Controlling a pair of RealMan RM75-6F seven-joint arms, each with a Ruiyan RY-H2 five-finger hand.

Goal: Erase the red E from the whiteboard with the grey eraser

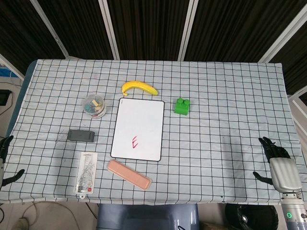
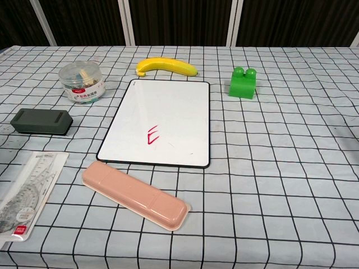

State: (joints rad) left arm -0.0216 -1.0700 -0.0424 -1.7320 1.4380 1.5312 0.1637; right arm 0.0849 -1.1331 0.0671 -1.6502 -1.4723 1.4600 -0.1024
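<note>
A whiteboard (image 1: 139, 128) (image 2: 162, 121) lies flat mid-table with a small red E (image 1: 135, 142) (image 2: 152, 135) drawn near its front edge. The grey eraser (image 1: 80, 135) (image 2: 41, 121) rests on the cloth to the board's left, apart from it. My right hand (image 1: 278, 163) hangs at the table's front right edge, fingers spread and empty. My left hand (image 1: 5, 160) shows only partly at the left edge of the head view, fingers apart, holding nothing. Neither hand appears in the chest view.
A banana (image 1: 139, 87) (image 2: 166, 65) lies behind the board. A green block (image 1: 182, 106) (image 2: 243, 83) stands to its right, a clear jar (image 1: 95, 106) (image 2: 83, 82) to its left. A pink case (image 1: 128, 174) (image 2: 134, 194) and a packaged ruler set (image 1: 87, 171) (image 2: 22, 196) lie in front.
</note>
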